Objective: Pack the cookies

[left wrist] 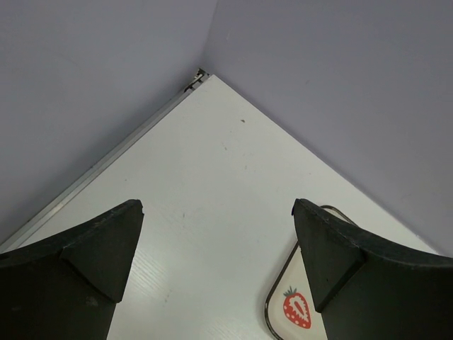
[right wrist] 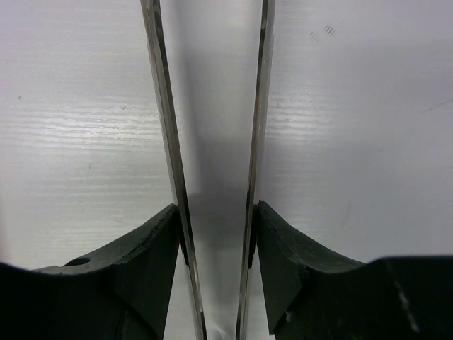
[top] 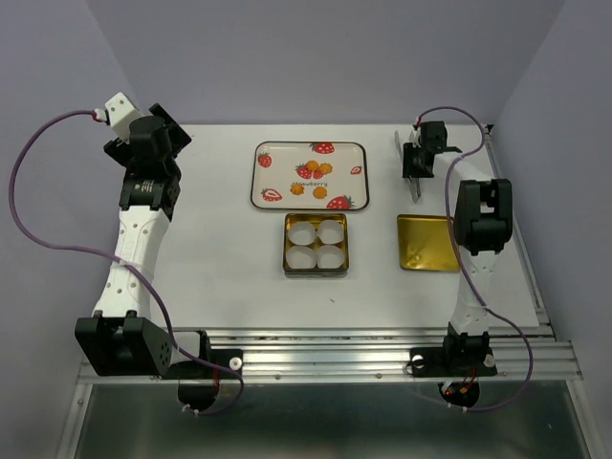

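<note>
Several small round orange cookies (top: 313, 180) lie on a white strawberry-print tray (top: 356, 159) at the back middle. In front of it stands a square gold tin (top: 287, 245) holding white paper cups (top: 304, 232). My right gripper (top: 418, 164) (right wrist: 216, 209) is shut on metal tongs (top: 414, 187), whose two blades (right wrist: 165, 127) run between my fingers, over bare table right of the tray. My left gripper (top: 164, 124) (left wrist: 218, 205) is open and empty at the back left. A tray corner (left wrist: 294, 312) shows beside its right finger (left wrist: 333, 248).
The tin's gold lid (top: 427, 242) lies flat right of the tin, by the right arm. Grey walls close the back and both sides. A metal rail (top: 382, 344) runs along the near table edge.
</note>
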Robot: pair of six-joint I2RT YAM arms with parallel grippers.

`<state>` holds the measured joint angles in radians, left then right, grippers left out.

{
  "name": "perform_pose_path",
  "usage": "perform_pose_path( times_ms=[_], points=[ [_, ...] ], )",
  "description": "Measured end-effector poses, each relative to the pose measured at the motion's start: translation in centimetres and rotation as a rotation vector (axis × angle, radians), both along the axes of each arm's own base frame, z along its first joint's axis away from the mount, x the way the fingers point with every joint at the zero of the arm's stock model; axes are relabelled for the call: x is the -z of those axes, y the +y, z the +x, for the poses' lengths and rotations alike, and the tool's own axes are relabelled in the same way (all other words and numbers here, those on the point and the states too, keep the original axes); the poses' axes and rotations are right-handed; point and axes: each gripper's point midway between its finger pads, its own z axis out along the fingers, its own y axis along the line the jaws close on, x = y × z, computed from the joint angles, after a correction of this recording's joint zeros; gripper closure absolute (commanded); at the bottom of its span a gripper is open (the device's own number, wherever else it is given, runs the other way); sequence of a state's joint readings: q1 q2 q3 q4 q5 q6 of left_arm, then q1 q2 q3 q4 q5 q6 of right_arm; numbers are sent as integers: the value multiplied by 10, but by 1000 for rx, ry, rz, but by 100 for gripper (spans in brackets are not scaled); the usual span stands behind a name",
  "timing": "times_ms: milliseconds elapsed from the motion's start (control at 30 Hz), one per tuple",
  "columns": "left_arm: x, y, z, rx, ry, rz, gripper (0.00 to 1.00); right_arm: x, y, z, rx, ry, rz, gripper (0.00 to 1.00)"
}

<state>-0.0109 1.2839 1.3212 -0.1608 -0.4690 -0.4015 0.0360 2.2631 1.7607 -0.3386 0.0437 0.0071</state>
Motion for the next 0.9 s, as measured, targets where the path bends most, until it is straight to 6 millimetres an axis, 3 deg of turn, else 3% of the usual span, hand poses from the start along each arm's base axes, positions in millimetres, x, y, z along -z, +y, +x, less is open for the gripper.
perform_pose_path(
  times_ms=[133, 333, 467, 600, 733, 900],
  points=[
    [-3, -3, -3, 20, -12, -5, 1, -27, 0, -5, 15, -24, 14, 50],
    [-9, -5, -9, 32, -34, -10, 1, -109, 2, -16, 21, -162, 36, 50],
    [-13, -6, -14, 34, -47, -12, 1, -146, 8, -28, -10, -223, 64, 52],
    [-16, -6, -18, 36, -59, -13, 1, -158, 19, -36, -56, -237, 99, 52],
    [-14, -8, -20, 44, -63, -20, 1, -153, 39, -45, -146, -214, 116, 50],
    [-8, -10, -20, 56, -53, -27, 1, -149, 97, -62, -316, -179, 100, 50]
  ],
)
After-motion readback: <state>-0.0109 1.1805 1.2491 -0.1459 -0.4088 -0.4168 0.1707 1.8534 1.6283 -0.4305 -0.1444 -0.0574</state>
